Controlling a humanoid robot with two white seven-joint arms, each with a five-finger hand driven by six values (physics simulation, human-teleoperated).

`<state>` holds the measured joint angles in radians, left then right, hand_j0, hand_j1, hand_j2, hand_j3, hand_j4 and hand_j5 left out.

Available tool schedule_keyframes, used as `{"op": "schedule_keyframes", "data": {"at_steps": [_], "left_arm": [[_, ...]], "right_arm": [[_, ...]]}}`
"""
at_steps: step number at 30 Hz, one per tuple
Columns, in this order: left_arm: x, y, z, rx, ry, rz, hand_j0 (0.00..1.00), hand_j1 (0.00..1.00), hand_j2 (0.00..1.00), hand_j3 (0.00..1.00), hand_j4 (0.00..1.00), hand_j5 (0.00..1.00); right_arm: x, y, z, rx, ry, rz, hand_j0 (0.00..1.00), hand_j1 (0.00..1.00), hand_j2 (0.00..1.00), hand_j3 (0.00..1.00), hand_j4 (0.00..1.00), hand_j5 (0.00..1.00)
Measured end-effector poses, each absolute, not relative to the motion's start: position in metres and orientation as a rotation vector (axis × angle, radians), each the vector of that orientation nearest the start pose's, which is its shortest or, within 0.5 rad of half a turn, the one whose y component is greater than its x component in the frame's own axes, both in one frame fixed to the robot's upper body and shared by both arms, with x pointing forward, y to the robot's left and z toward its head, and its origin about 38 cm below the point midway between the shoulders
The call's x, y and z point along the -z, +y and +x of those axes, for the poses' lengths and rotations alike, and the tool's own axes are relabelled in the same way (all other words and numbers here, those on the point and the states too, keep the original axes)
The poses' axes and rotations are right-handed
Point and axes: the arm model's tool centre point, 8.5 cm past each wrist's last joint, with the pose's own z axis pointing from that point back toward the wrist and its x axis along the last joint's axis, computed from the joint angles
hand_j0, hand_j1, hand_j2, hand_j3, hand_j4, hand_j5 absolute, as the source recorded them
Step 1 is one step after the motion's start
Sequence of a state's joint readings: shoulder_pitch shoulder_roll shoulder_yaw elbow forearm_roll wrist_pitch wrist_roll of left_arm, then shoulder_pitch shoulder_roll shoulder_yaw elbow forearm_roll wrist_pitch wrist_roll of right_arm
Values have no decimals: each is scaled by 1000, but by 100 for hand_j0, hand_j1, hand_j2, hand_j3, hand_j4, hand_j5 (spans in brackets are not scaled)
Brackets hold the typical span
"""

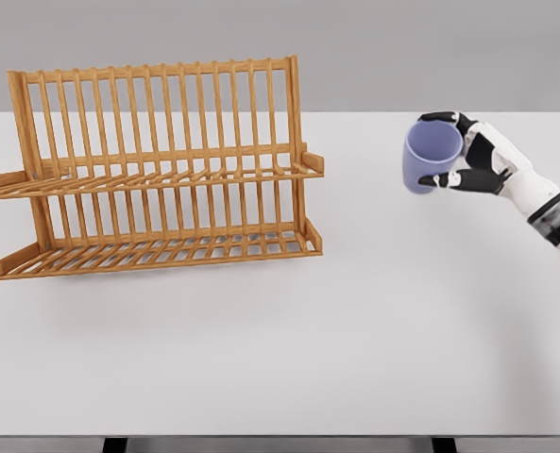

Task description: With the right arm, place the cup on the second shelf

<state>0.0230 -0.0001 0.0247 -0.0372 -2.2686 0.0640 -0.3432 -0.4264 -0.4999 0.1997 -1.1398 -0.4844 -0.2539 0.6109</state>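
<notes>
White table (280, 359) lies under our right hand (476, 162), which grasps the purple cup (432, 153) (upright, still on the table). Grasp done; wooden rack (161, 170) stands well left, upper shelf (166, 177) not reached.

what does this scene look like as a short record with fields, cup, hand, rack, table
cup: light purple plastic cup, upright, opening up, standing on the table
right hand: white and black five-finger hand, fingers wrapped around the cup
left hand: not in view
rack: two-tier wooden slatted dish rack, at the table's left, both shelves bare
table: flat white table
cup to rack: apart, cup well to the right of the rack
</notes>
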Motion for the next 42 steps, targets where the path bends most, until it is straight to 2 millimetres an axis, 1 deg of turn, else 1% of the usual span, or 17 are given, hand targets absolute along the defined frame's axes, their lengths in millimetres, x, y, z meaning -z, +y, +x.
{"op": "schedule_keyframes", "data": {"at_steps": [5, 10, 20, 25, 32, 35, 42], "left_arm": [[256, 291, -19, 2184, 506, -50, 100, 100, 100, 100, 100, 100], [256, 291, -19, 2184, 506, -50, 100, 100, 100, 100, 100, 100], [256, 291, -19, 2184, 506, -50, 100, 100, 100, 100, 100, 100], [256, 291, -19, 2184, 506, -50, 100, 100, 100, 100, 100, 100], [256, 291, -19, 2184, 506, -50, 100, 100, 100, 100, 100, 100], [256, 291, -19, 2184, 506, -50, 100, 100, 100, 100, 100, 100], [256, 291, -19, 2184, 506, -50, 100, 100, 100, 100, 100, 100]], "right_arm": [[-160, -344, 459, -649, -1704, 313, 73, 73, 73, 73, 73, 73], [-175, -333, 458, -681, -1747, 331, 73, 73, 73, 73, 73, 73], [-212, -314, 461, -745, -1850, 352, 73, 73, 73, 73, 73, 73], [-223, -308, 460, -768, -1891, 358, 73, 73, 73, 73, 73, 73], [-236, -290, 459, -792, -1950, 391, 73, 73, 73, 73, 73, 73], [-244, -279, 462, -796, -1981, 413, 73, 73, 73, 73, 73, 73], [-247, -253, 464, -816, -2009, 473, 73, 73, 73, 73, 73, 73]]}}
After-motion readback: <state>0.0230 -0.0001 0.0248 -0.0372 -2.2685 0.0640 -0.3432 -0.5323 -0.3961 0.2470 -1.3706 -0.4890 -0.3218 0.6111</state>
